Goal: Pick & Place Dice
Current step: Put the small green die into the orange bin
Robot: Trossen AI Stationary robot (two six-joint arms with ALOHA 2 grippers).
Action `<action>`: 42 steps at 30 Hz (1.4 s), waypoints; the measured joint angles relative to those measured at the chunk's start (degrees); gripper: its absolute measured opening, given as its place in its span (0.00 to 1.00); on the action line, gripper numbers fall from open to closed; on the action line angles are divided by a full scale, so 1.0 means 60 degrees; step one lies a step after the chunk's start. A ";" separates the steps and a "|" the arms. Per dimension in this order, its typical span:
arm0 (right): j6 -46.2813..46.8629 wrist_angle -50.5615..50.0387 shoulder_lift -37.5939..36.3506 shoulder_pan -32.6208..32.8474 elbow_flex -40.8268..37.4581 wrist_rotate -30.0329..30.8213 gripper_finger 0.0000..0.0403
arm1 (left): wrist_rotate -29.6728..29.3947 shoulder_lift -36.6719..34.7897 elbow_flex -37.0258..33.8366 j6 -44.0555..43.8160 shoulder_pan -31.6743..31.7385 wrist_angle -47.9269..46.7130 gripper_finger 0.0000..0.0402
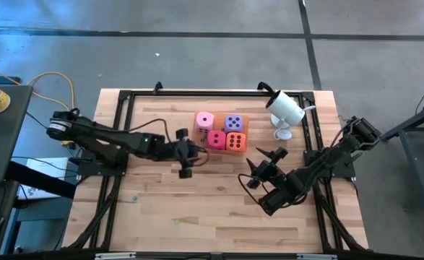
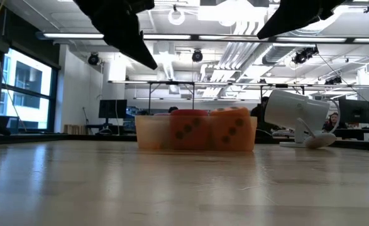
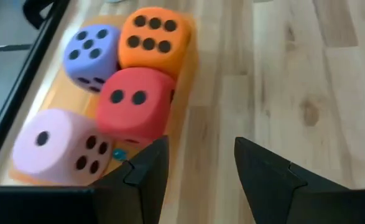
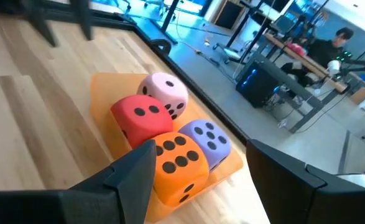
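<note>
Wooden table [image 1: 197,209] carries translucent orange tray [image 1: 243,118] at centre-far. Four dice fill tray, loosely set two by two: pink die [image 1: 204,120] far-left, purple die [image 1: 232,123] far-right, red die [image 1: 217,139] near-left, orange die [image 1: 235,141] near-right. Left gripper [image 1: 184,153] just left of tray, fingers [image 3: 146,177] moderately apart, holding nothing. Right gripper [image 1: 264,170] near-right of tray, jaws apparently parted, empty. White camera [image 1: 285,108] stands right of tray.

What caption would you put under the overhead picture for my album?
Four dice, pink, purple, red and orange, fill an orange tray between two open tools, left and right.
</note>
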 joint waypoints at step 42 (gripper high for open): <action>-0.1017 0.0823 0.0000 -0.1254 0.0000 -0.0246 0.59 | 0.3267 0.0372 0.0000 -0.2462 -0.3316 -0.1411 0.75</action>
